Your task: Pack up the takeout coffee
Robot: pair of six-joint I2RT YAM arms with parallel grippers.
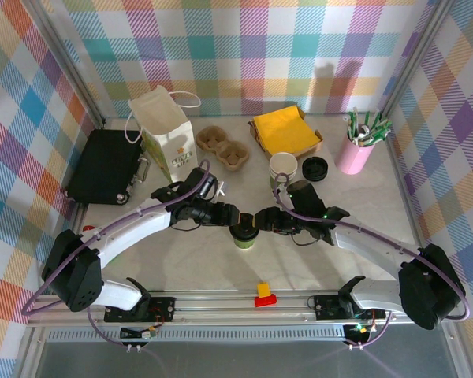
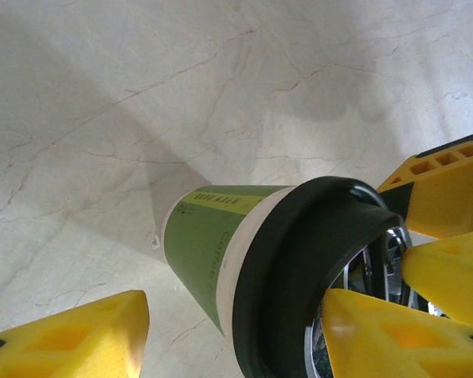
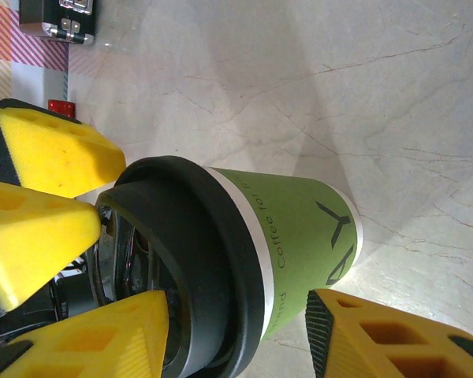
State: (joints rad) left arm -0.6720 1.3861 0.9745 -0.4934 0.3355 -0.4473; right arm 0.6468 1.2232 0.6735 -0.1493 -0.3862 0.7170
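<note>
Left gripper: jaws parted either side of the takeout coffee, one finger clear of its wall
Right gripper: jaws parted, at the lid from the opposite side
Arms: both stretched low, wrists converging
Takeout coffee: upright, black-lidded, mid-table, towards the near edge

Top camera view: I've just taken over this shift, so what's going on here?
Both arms reach in to a lidded green cup standing near the middle of the table. The left tool straddles it with a gap at one finger, so it looks open. The right tool brackets it from the other side, though I can't tell whether it is gripping. The white bag stands open at the back left, so the cup is not yet packed.
</note>
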